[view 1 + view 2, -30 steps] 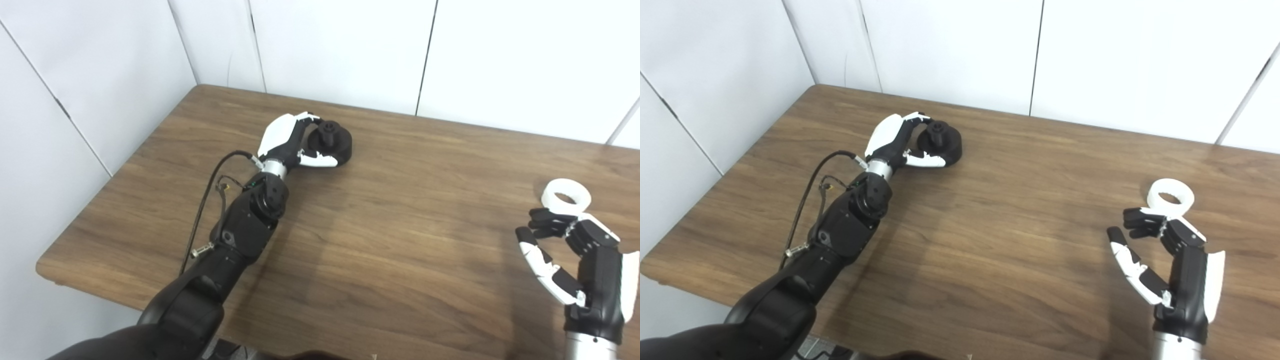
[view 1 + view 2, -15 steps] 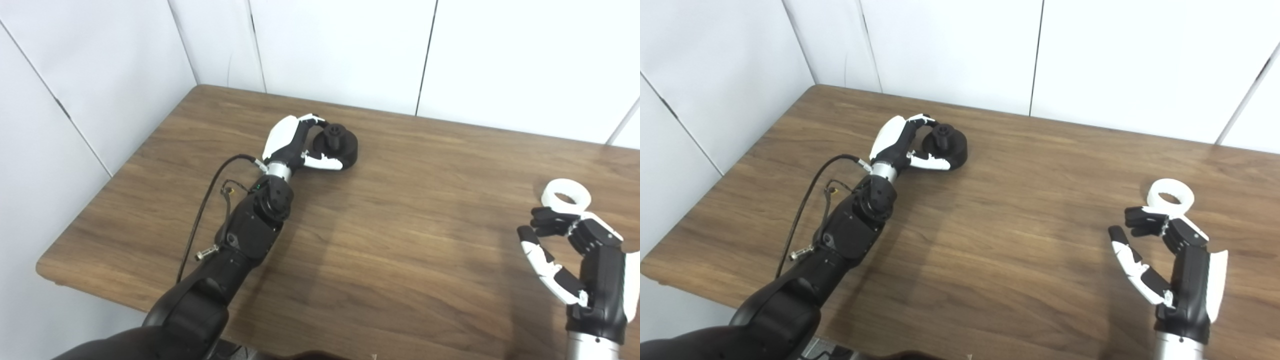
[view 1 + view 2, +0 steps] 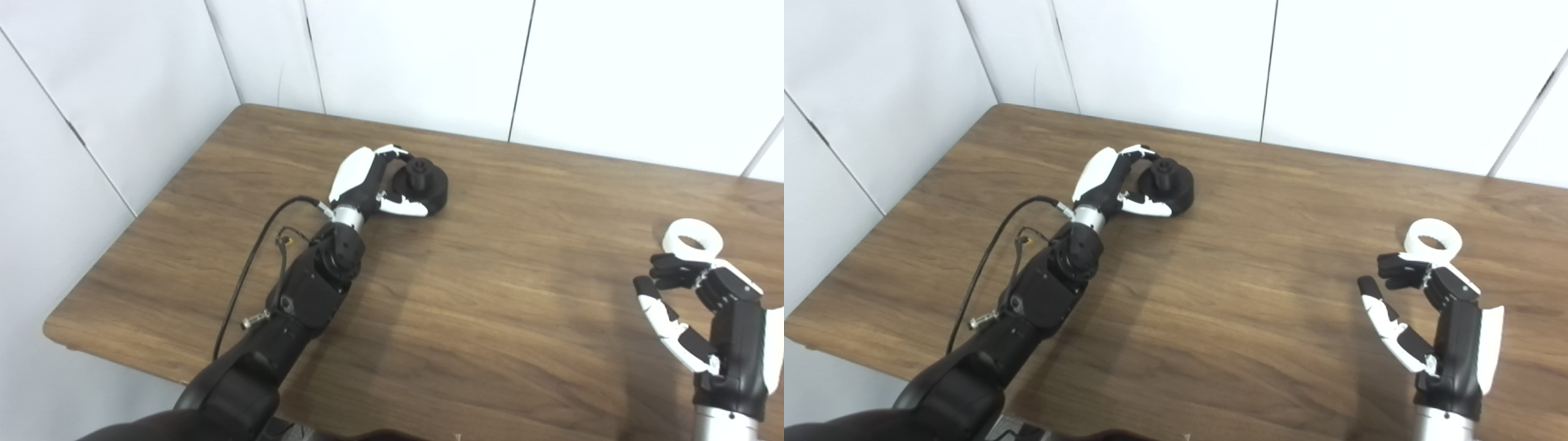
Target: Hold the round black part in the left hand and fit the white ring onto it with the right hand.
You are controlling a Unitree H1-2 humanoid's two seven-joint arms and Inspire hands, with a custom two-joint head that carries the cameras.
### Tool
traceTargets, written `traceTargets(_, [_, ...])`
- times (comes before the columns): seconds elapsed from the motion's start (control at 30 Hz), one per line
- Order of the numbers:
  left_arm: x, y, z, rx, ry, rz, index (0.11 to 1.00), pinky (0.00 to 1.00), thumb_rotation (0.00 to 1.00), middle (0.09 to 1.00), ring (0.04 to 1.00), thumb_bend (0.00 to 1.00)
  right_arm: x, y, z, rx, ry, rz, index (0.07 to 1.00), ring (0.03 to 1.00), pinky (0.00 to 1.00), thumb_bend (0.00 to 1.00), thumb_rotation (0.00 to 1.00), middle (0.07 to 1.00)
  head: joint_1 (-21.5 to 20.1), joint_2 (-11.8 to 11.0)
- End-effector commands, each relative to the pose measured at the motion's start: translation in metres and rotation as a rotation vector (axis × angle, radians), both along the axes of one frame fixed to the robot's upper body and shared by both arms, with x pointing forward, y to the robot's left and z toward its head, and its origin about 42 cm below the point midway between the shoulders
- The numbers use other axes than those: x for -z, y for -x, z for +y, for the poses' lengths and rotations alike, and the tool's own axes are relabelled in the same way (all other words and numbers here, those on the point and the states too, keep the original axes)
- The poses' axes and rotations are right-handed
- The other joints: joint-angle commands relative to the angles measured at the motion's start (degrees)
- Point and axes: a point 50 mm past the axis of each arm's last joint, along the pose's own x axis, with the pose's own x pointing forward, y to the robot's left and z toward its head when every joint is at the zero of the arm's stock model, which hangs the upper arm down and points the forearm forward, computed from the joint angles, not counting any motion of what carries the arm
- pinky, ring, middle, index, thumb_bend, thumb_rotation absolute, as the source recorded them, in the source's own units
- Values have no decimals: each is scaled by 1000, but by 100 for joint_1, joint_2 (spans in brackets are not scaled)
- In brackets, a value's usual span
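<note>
The round black part (image 3: pixel 430 188), a disc with a short hub on top, sits on the wooden table (image 3: pixel 490 306) at the far left of centre. My left hand (image 3: pixel 366 182) is shut on it, fingers curled over its far rim and thumb along its near side. The white ring (image 3: pixel 693 236) lies flat on the table at the right. Just in front of the ring, my right hand (image 3: pixel 704 312) is raised and open, fingers curled but apart, holding nothing. Its fingertips are close to the ring's near edge without gripping it.
White wall panels stand behind the table and along its left side. A black cable (image 3: pixel 254 245) loops beside my left forearm. The table's near-left corner lies to the left of my left arm, which crosses the front edge.
My left hand has moved to the right and slightly toward me, taking the black part with it. The right hand and the white ring have stayed nearly still.
</note>
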Motion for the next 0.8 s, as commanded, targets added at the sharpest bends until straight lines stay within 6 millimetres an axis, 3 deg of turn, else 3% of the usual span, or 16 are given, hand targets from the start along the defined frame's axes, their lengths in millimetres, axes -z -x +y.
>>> traceTargets(0.0, [10,9,-5,34,-30,34,602,810,182,893,925,856,-1,12,-3,10,10,-13,494,528,452,497,160,573,1,6])
traceTargets(0.77, [-2,70,-34,192,23,24,603,821,158,905,948,847,-4,11,3,1,-8,-15,494,531,454,497,158,578,-236,44])
